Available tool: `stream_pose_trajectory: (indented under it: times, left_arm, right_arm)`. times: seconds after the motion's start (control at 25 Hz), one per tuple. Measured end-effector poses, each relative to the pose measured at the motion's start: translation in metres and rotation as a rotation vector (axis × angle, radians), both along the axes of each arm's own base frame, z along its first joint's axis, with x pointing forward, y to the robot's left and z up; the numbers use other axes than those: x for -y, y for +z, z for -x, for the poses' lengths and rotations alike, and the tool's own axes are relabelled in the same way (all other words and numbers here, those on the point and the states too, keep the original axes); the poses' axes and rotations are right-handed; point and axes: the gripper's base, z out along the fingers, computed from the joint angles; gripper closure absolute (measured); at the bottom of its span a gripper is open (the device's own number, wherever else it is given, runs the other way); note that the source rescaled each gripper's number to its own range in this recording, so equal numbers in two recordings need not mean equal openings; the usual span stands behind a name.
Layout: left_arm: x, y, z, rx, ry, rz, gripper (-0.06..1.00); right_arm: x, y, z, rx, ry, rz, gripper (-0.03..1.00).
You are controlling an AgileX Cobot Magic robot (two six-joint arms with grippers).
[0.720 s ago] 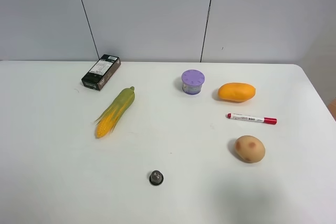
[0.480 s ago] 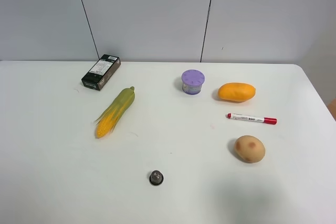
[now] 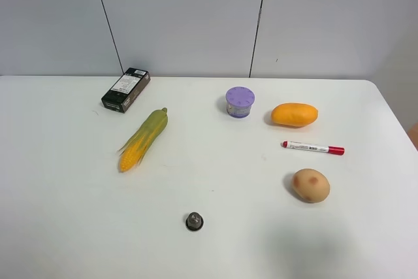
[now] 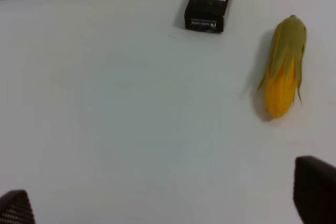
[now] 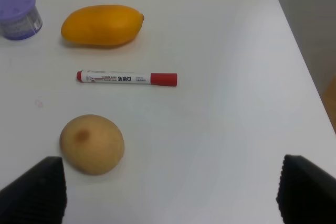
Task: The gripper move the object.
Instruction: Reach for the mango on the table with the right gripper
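On the far right part of the table (image 3: 65,227), the orange fruit (image 3: 294,114) lies on its side. It sits near a purple lidded tub (image 3: 240,102) but apart from it. A red-capped marker (image 3: 313,148) lies nearer the camera, and a tan potato (image 3: 311,185) nearer again. Nothing touches the fruit, and neither arm shows in the high view.

The right gripper (image 5: 170,190) has its jaws spread wide with only bare table between them. The left gripper (image 4: 165,203) is likewise released and empty, facing a corn cob (image 4: 284,69) and a black box (image 4: 210,1).

The reach looks not yet begun. The right gripper seems the better placed, since its camera sees the fruit beyond the potato and marker. The next move calls for carrying the jaws over those two, lining them across the fruit's narrow width, and lowering. The smooth, rounded skin may roll or slip, and the tub leaves less room on that side.

The table is plain, flat white, with a small dark round thing (image 3: 194,221) near the front. Behind it stand pale grey wall panels (image 3: 183,17) with dark seams.
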Motion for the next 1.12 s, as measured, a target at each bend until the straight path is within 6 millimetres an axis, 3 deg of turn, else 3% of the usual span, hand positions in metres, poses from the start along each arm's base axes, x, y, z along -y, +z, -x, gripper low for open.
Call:
stream_pose_trajectory:
  times: [0.28,0.44,0.64,0.84,0.96,1.12]
  left_arm:
    - [0.000,0.000,0.000,0.000,0.000,0.000,-0.06]
    - [0.000,0.000,0.000,0.000,0.000,0.000,-0.06]
    - [0.000,0.000,0.000,0.000,0.000,0.000,-0.06]
    - [0.000,0.000,0.000,0.000,0.000,0.000,-0.06]
    - [0.000,0.000,0.000,0.000,0.000,0.000,-0.06]
    - [0.000,0.000,0.000,0.000,0.000,0.000,-0.06]
  right_arm:
    - [0.002,0.001,-0.005,-0.034,-0.006,0.009,0.58]
    - [0.008,0.024,-0.035,-0.086,0.025,0.101,0.61]
    - [0.007,0.065,-0.100,-0.201,0.143,0.277,0.66]
    - [-0.013,0.108,-0.178,-0.257,0.269,0.423,0.74]
    - [-0.032,0.117,-0.225,-0.286,0.343,0.461,0.76]
    - [-0.050,0.104,-0.276,-0.348,0.392,0.430,0.76]
